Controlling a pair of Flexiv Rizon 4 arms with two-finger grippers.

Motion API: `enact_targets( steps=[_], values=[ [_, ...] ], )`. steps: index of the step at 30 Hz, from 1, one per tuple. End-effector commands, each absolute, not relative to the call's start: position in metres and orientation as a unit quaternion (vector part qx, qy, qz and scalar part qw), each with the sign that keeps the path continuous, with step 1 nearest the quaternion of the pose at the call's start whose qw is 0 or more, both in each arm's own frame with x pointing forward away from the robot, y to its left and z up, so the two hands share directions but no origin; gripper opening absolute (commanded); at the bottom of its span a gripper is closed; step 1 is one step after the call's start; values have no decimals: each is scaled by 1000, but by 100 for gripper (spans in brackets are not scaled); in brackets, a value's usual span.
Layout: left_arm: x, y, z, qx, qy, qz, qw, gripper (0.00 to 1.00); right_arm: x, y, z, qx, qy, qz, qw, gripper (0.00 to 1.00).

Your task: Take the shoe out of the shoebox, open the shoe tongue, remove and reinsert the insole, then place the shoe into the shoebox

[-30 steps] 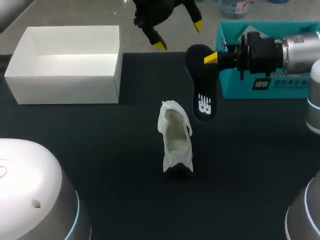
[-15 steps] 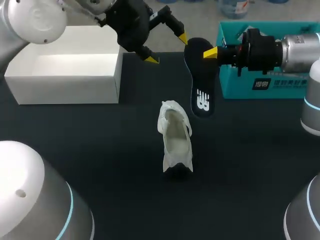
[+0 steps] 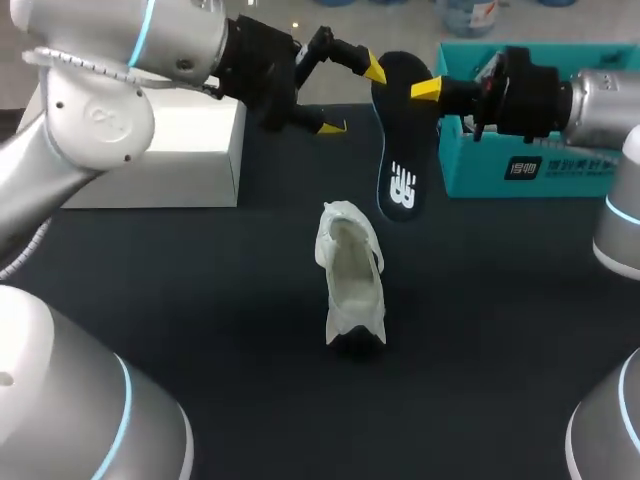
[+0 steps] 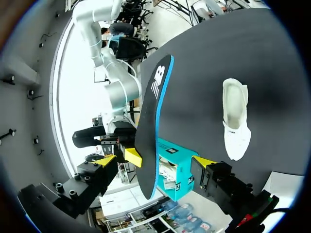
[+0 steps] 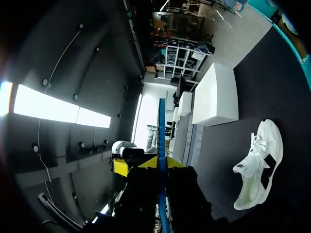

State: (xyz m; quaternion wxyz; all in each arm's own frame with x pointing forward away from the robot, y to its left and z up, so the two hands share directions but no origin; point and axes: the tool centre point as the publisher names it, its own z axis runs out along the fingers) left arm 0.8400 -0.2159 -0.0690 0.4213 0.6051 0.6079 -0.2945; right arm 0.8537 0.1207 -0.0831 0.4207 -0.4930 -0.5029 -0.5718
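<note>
right gripper (image 3: 425,90) pinching insole (image 3: 403,150) | left gripper (image 3: 352,98) spread near it | shoe (image 3: 350,275) on dark table (image 3: 200,300)

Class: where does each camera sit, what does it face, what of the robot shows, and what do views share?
Head view: above, behind, looking down on the table; left arm and right arm show.
Left wrist view: on that wrist, facing the insole between the open left gripper.
Right wrist view: on that wrist; right gripper clamps the insole.
Shared: insole and shoe, in all three.
</note>
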Motion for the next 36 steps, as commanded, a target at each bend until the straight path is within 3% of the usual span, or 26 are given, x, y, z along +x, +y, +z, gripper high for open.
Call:
enact_targets(
  steps=[1, 8, 9, 10, 12, 14, 21, 22, 23, 26, 29, 30, 34, 35, 36],
  values=[
    [845, -223, -77, 583, 550, -330, 498, 100, 862, 127, -80, -490, -509, -567, 424, 0],
    [857, -234, -78, 580, 538, -305, 531, 100, 865, 132, -80, -486, -511, -563, 431, 0],
    [857, -236, -78, 577, 534, -304, 538, 95, 865, 133, -81, -485, -511, -563, 433, 0],
    [859, -238, -78, 575, 534, -300, 542, 74, 865, 135, -82, -484, -510, -562, 435, 0],
    [859, -240, -78, 571, 532, -302, 548, 71, 865, 137, -83, -483, -510, -561, 439, 0],
    [859, -241, -77, 566, 529, -304, 554, 50, 865, 138, -84, -483, -509, -559, 442, 0],
    [860, -244, -78, 554, 530, -310, 562, 33, 865, 139, -86, -483, -505, -559, 446, 0],
    [860, -244, -78, 554, 530, -311, 562, 27, 864, 139, -86, -484, -505, -559, 446, 0],
    [860, -244, -79, 553, 530, -312, 562, 13, 864, 139, -85, -484, -505, -559, 446, 0],
    [860, -244, -79, 550, 530, -313, 564, 0, 864, 139, -86, -486, -504, -559, 445, 0],
    [859, -242, -81, 552, 530, -312, 562, 5, 864, 139, -86, -487, -504, -558, 445, 0],
    [859, -242, -82, 553, 532, -312, 561, 0, 864, 140, -85, -487, -504, -558, 445, 0],
    [861, -242, -85, 554, 543, -305, 553, 0, 863, 142, -86, -483, -505, -557, 449, 0],
    [861, -242, -85, 555, 545, -303, 551, 0, 863, 143, -87, -485, -505, -553, 452, 34],
    [861, -242, -85, 551, 552, -304, 547, 0, 862, 142, -88, -493, -506, -549, 447, 100]
  ],
)
